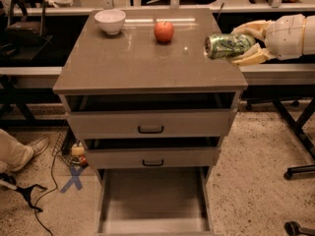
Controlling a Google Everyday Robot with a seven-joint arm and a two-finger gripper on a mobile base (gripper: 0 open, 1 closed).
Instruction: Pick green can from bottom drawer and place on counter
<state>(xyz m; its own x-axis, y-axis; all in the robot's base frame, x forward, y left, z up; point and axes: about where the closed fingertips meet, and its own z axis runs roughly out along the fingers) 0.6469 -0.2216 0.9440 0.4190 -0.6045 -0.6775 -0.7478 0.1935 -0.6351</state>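
One relation governs the coming move: the green can [224, 46] lies on its side in the gripper [246, 45], long axis running 9 to 3 o'clock with the silver end facing 9, and the free stretch of counter [142, 65] spreads away from it toward 9 o'clock. Reading left to right, we see bare counter, then the can over the counter's 3 o'clock edge, then the gripper reaching in from 3 o'clock, its cream fingers [251, 58] clamped on the far and near sides of the can's body. The can hangs well above the surface. We judge the pick done and the placing in hand; the can wants carrying further toward 9 o'clock and down, and lying sideways it may roll once released

Containers, left to right: a white bowl [110, 21] near the counter's 11 o'clock corner, nothing showing inside it; a red apple [164, 31] beside it toward 3 o'clock, well apart from the can; below, two upper drawers [147, 123] stand slightly open, contents hidden; the bottom drawer [152, 200] is pulled out toward 6 o'clock, showing only plain floor
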